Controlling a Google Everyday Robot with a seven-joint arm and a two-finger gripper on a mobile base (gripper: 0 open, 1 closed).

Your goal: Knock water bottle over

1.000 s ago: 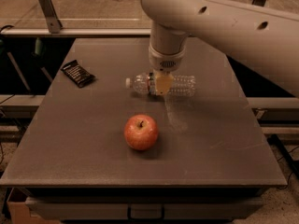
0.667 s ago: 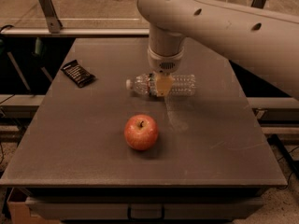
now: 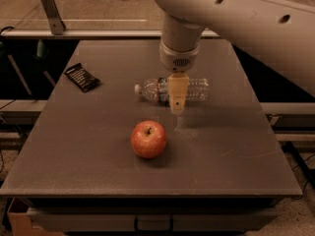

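Dim warm light from above, faint sheen on worktop [image 3: 98, 146], soft shadow under apple [image 3: 148, 139], pale claw [image 3: 177, 104] over worktop middle, dark surrounds

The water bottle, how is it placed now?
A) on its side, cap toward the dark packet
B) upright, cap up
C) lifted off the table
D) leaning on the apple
A: the water bottle lies flat on the table with its white cap toward the dark packet, the end effector hangs in front of its middle, and the apple sits apart.
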